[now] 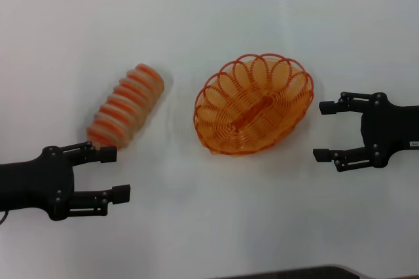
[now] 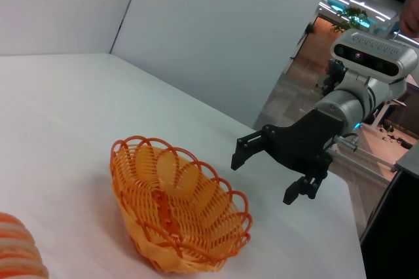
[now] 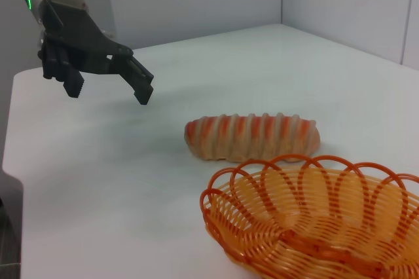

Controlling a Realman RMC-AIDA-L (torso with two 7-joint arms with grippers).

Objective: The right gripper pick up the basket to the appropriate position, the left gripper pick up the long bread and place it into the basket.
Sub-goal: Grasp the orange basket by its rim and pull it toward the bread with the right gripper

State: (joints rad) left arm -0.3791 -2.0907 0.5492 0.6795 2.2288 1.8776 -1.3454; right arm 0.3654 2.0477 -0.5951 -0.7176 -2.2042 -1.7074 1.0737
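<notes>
Both claws stand wide open and hold nothing, so the task sits at its first step, with neither thing picked up yet. On the right, the black two-fingered right gripper (image 1: 323, 130) with the small white label, on its silver-white arm, hangs with its fingers spread and pointed at the oval orange wire basket (image 1: 254, 103) with the looped, scalloped rim; the basket lies just ahead of its fingertips, apart from them, and rests flat on the white table (image 1: 209, 4) with nothing inside it. On the left, the plain all-black left gripper (image 1: 114, 174) is spread as wide, and the elongated tan toy loaf with orange crosswise stripes, the long bread (image 1: 124, 105), lies just beyond its upper fingertip, slanting away from the claw; whether that fingertip touches the near end of the loaf cannot be told from the head view, though the right wrist view shows the claw raised and clear of it. Loaf and basket lie side by side, near but apart. The next move, as I judge it, falls to the right gripper: it must advance until one finger passes over the near rim and the other outside it, then close on the wire loops, which are thin and may slip or tip the basket if caught off-centre.
</notes>
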